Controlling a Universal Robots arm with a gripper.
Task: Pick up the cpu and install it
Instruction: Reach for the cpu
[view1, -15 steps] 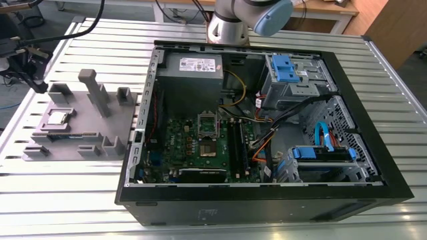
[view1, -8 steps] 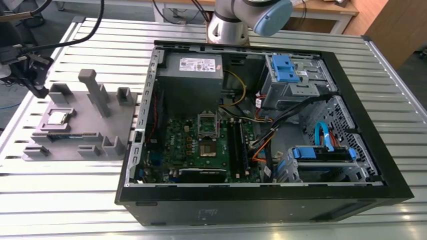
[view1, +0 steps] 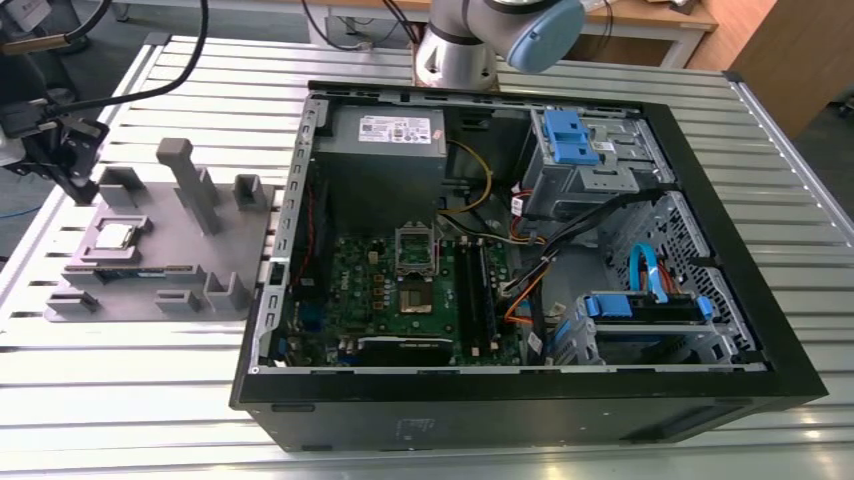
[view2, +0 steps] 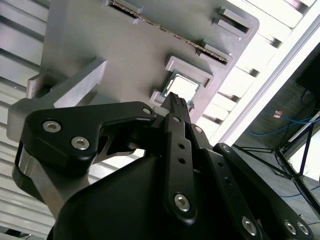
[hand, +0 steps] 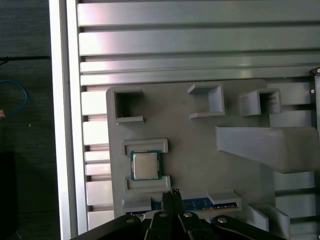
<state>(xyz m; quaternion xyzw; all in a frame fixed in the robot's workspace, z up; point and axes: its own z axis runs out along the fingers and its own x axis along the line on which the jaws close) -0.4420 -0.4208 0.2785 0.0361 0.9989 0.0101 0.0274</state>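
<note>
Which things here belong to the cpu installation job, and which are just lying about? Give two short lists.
Belong to the job:
cpu
gripper
grey holder the cpu sits in
socket on the motherboard

Just lying about:
memory stick
power supply
drive cage

From my seat the claw (view2: 176, 101) reads as matte black throughout. Two broad, rounded outer links (view2: 85, 135) flank slim centre fingers (view2: 175, 132) tipped with finely ribbed pads (view2: 174, 99). Silver socket-head screws (view2: 80, 143) sit in pairs at the pivots behind the tips, and small bare holes run along the finger bar. A bright metal band (view2: 29, 175) edges the housing behind one link. Far back from the claw, the arm joint (view1: 458, 55) is a silver-grey cylinder with a pale blue round cap (view1: 547, 35), and a black cable (view1: 198, 45) loops beside it.
</note>
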